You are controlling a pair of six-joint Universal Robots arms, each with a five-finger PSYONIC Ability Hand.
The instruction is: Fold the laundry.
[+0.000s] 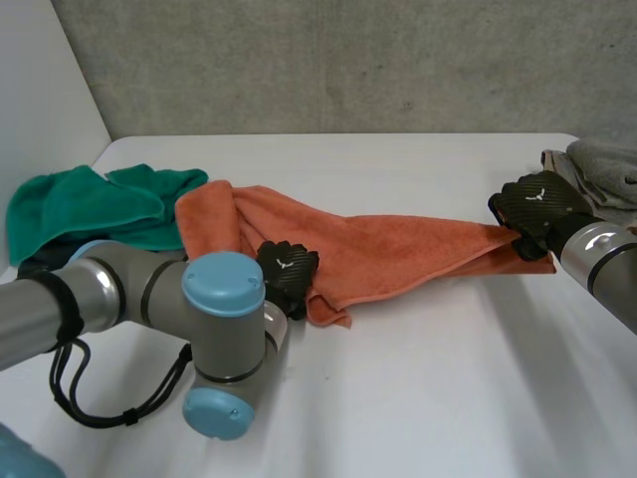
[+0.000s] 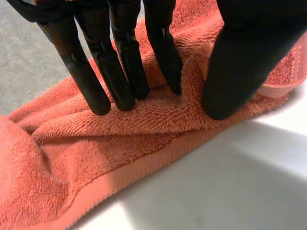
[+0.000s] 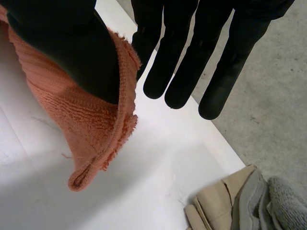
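Orange towel (image 1: 398, 244) lies across mid table (image 1: 448, 388), long axis left-right btwn the hands. The right half is fairly taut, the left end bunched & creased. Thick terry w/ looped pile & a flat hemmed border; soft, prob. sags where unsupported.

Right hand (image 1: 542, 204) has the towel's right corner: thumb clamps it vs. the first finger, other fingers straight & clear of the cloth. Left hand (image 1: 289, 267) is at the near edge by the bunched end, fingers & thumb pinching a ridge of cloth.

Any fold likely runs along that axis.

Green towel (image 1: 100, 204) is heaped at table's left, grey/beige clothes (image 1: 607, 169) at its right edge.
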